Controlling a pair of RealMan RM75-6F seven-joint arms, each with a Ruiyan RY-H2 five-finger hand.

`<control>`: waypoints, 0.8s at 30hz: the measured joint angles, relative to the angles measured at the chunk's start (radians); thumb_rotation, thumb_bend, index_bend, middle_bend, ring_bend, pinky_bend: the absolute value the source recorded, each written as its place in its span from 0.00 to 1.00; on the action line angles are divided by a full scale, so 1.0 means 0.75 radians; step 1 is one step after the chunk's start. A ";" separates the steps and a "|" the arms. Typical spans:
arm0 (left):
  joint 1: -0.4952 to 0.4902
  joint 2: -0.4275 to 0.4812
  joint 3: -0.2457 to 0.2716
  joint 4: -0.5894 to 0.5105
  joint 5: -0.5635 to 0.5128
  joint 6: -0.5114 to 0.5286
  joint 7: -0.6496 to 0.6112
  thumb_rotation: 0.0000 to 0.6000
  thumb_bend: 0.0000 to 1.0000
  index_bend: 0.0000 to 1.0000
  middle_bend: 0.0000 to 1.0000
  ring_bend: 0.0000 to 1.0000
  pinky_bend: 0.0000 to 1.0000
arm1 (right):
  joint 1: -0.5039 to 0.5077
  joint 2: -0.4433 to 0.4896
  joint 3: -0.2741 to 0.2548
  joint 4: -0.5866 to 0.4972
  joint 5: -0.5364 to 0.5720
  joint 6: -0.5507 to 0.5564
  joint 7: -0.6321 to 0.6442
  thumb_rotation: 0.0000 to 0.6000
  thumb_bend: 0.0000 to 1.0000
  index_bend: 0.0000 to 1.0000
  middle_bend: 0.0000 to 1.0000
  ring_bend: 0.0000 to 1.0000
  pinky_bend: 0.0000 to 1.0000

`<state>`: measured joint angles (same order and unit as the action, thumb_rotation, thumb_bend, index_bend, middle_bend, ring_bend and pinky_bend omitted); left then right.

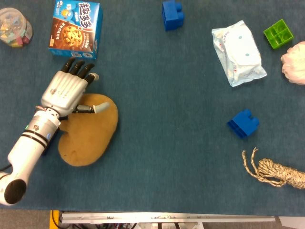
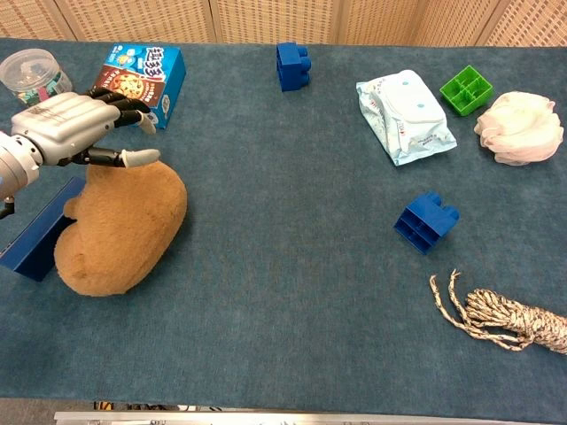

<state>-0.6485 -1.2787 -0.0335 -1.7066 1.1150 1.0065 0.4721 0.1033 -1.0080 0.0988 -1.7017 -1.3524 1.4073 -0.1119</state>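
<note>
Thing: brown plush cushion (image 1: 88, 129), lying flat at the left of the worktop (image 1: 171, 157), partly over a flat blue board (image 2: 35, 232).
Left hand: (image 1: 66, 90) above the cushion's far end, fingers loosely spread, holding nothing; cookie box (image 1: 76, 28) just beyond.
Handling: likely soft, light, squashy; best gripped at the narrower lobe near the thumb.
Long axis: runs from near-left to far-right.

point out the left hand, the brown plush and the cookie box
left hand (image 1: 64, 90), head view, on the silver back of the hand
brown plush (image 2: 124, 230), chest view, on the middle of its body
cookie box (image 1: 76, 28), head view, on the printed top face
</note>
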 measured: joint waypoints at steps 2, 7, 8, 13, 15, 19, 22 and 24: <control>0.025 0.020 -0.004 -0.025 0.039 0.043 -0.050 0.01 0.07 0.22 0.11 0.08 0.00 | -0.003 0.004 -0.002 0.001 -0.003 0.001 0.007 1.00 0.16 0.30 0.41 0.29 0.24; 0.106 0.065 -0.017 -0.083 0.117 0.188 -0.172 0.13 0.07 0.22 0.11 0.08 0.00 | -0.008 0.012 -0.007 0.010 -0.017 0.004 0.030 1.00 0.16 0.30 0.41 0.29 0.24; 0.130 0.076 -0.021 -0.096 0.131 0.228 -0.202 0.17 0.07 0.22 0.11 0.08 0.00 | -0.009 0.013 -0.009 0.014 -0.022 0.005 0.038 1.00 0.16 0.30 0.41 0.29 0.24; 0.244 0.115 -0.032 -0.130 0.174 0.390 -0.315 0.25 0.07 0.23 0.12 0.08 0.00 | -0.009 0.016 -0.018 0.036 -0.053 0.000 0.078 1.00 0.16 0.30 0.41 0.29 0.24; 0.298 0.131 -0.032 -0.134 0.191 0.452 -0.348 0.29 0.07 0.23 0.12 0.08 0.00 | -0.005 0.016 -0.022 0.046 -0.073 -0.004 0.097 1.00 0.16 0.30 0.41 0.29 0.24; 0.383 0.146 -0.023 -0.123 0.213 0.550 -0.372 0.40 0.07 0.23 0.12 0.08 0.00 | 0.004 0.008 -0.025 0.067 -0.105 -0.006 0.126 1.00 0.16 0.30 0.41 0.29 0.24; 0.450 0.147 -0.011 -0.108 0.222 0.628 -0.377 0.46 0.07 0.23 0.12 0.08 0.00 | 0.013 -0.003 -0.028 0.085 -0.123 -0.014 0.145 1.00 0.16 0.30 0.41 0.29 0.25; 0.500 0.147 0.000 -0.096 0.228 0.678 -0.386 0.47 0.07 0.23 0.12 0.08 0.00 | 0.021 -0.012 -0.033 0.095 -0.133 -0.027 0.152 1.00 0.16 0.30 0.41 0.29 0.26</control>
<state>-0.2735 -1.1682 -0.0333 -1.7789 1.2857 1.5147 0.1826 0.1192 -1.0168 0.0743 -1.6304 -1.4523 1.3872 0.0024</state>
